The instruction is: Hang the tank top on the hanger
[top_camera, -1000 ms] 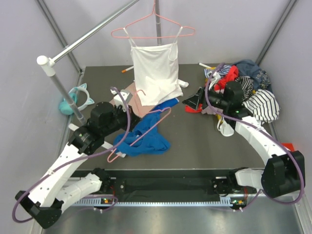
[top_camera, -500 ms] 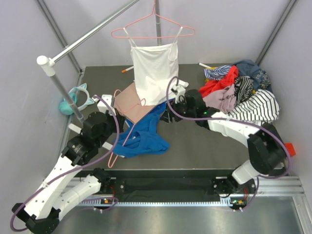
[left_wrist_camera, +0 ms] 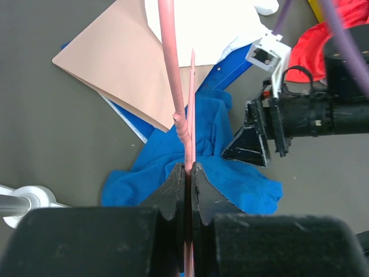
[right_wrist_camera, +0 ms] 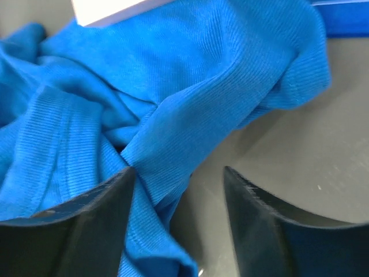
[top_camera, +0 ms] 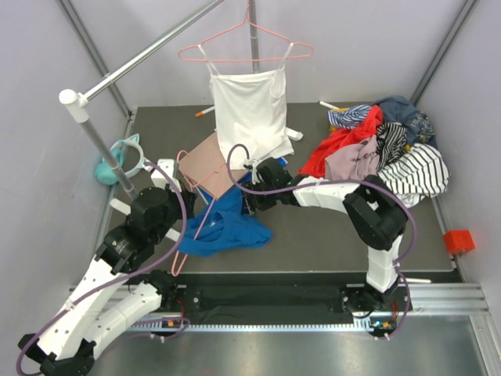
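The royal-blue tank top (top_camera: 231, 227) lies crumpled on the dark table in front of the left arm. My left gripper (top_camera: 190, 200) is shut on the wire of the thin pink hanger (top_camera: 188, 244), which slants over the top's left side. In the left wrist view the fingers (left_wrist_camera: 189, 173) pinch the hanger (left_wrist_camera: 172, 57) above the blue fabric (left_wrist_camera: 230, 184). My right gripper (top_camera: 249, 205) is at the top's upper right edge. It is open, and a fold of the blue fabric (right_wrist_camera: 173, 104) lies against its left finger (right_wrist_camera: 104, 213).
A white camisole (top_camera: 249, 117) hangs on a second pink hanger from the rail at the back. A tan sheet (top_camera: 207, 160) lies beside the blue top. A clothes pile (top_camera: 383, 149) fills the back right. A teal object (top_camera: 117, 160) sits by the rail post (top_camera: 94, 129).
The right arm has swung left, from the clothes pile to the edge of the blue top. The left arm, still holding the hanger, has drawn back a little toward the left.
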Motion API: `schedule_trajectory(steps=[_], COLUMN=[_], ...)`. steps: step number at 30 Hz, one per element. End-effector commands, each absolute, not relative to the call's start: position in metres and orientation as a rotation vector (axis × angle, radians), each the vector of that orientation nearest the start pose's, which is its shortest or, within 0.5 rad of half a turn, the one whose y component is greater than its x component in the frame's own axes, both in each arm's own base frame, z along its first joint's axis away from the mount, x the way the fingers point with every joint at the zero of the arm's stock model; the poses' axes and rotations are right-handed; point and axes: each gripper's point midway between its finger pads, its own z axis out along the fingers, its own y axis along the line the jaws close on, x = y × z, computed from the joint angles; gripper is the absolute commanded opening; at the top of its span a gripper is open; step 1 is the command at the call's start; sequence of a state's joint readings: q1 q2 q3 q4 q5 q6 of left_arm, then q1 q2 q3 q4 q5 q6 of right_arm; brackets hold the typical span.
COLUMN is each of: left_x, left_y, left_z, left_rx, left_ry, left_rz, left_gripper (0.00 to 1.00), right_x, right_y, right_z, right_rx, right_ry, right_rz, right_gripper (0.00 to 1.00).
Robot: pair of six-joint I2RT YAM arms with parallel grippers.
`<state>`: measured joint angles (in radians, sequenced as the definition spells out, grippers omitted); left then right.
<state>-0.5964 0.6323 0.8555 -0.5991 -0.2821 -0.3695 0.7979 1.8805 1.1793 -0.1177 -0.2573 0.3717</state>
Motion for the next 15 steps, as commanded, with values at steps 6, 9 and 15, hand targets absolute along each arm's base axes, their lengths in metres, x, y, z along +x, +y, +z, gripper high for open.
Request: schedule_trajectory(steps=[6,9,15], left_x=[0.234,0.243,0.265], left_y=[-0.120,-0.135,-0.169], left_z=[0.267,0.278,0.298], left_rx=[0.037,0.102,0.203], left_ry=[1.877,1.838,1.785], left_rz=[-0.408,-0.446,-0.528], left_gripper=[0.00,0.00,0.00], right_x=[0.296,0.313,0.332], right_y=[0.401,0.366,0.251], right_z=[0.083,0.103,0.151], right_rx=[-0.699,-0.589,-0.397], right_ry=[2.276,2.253,2.229], right_rz=[0.992,0.941,0.621], right_gripper=[0.00,0.00,0.00])
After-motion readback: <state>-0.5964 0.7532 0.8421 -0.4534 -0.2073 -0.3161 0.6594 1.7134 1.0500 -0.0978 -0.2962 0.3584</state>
